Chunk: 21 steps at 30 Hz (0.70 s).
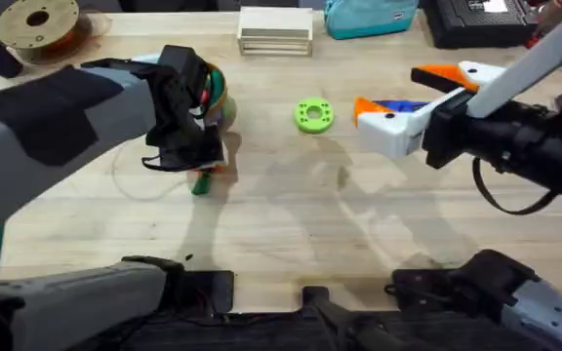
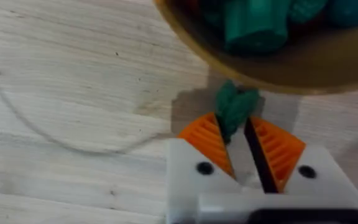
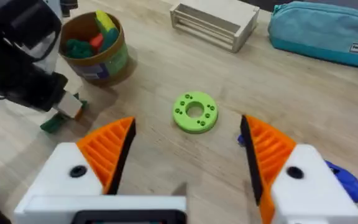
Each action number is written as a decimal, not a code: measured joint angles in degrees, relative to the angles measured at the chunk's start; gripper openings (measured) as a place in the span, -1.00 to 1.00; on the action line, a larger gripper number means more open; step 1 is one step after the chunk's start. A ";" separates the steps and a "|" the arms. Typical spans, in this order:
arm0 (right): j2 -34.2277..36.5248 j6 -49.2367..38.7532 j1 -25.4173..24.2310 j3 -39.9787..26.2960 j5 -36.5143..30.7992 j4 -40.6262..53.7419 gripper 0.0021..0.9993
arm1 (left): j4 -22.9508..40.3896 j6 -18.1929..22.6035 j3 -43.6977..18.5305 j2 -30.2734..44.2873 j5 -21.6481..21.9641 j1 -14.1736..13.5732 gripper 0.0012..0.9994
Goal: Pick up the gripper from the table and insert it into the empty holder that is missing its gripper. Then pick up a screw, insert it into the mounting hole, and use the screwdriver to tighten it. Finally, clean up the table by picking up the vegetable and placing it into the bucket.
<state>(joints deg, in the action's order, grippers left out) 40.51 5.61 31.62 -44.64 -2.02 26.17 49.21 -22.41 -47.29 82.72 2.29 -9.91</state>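
The overhead camera looks down and forward from above the arm bases across the table [image 1: 291, 224]. The left wrist camera sits very close to the wood, facing the bucket [image 2: 272, 59] rim. The right wrist camera looks from higher and farther back. It shares the bucket [image 3: 98, 50] and green disc [image 3: 195, 112] with the overhead.

Matt grained wood table [image 1: 291, 214], ribbed orange plastic pads [image 3: 110, 146], teal cloth pouch [image 3: 325, 31]

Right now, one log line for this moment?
left pincer: shut on vegetable beside bucket | right pincer: open, empty | screwdriver: on table
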 joint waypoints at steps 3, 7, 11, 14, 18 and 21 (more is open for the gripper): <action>0.00 0.00 0.00 0.00 0.00 0.00 0.98 | 0.20 -0.07 0.04 -0.38 -0.39 0.00 -0.96; 0.00 0.00 0.00 0.00 0.00 0.00 0.98 | 0.41 -0.18 0.04 -0.60 -0.67 0.00 -0.95; 0.00 0.00 0.00 0.00 0.00 0.00 0.98 | 3.05 -0.37 -0.49 -0.61 -1.57 0.04 -0.95; 0.00 0.00 0.00 0.00 0.00 0.00 0.98 | 10.28 -0.65 -1.70 -0.82 -4.25 0.04 -0.95; 0.00 0.00 0.00 0.00 0.00 0.00 0.98 | 17.46 -0.79 -6.37 -3.08 -6.83 0.04 -0.95; 0.00 0.00 0.00 0.00 0.00 0.00 0.98 | 18.25 -0.79 -11.41 -6.12 -7.44 0.04 -0.95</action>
<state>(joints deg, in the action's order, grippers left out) 40.51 5.61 31.62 -44.64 -2.02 26.17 67.46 -23.20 -58.70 76.60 -5.14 -9.87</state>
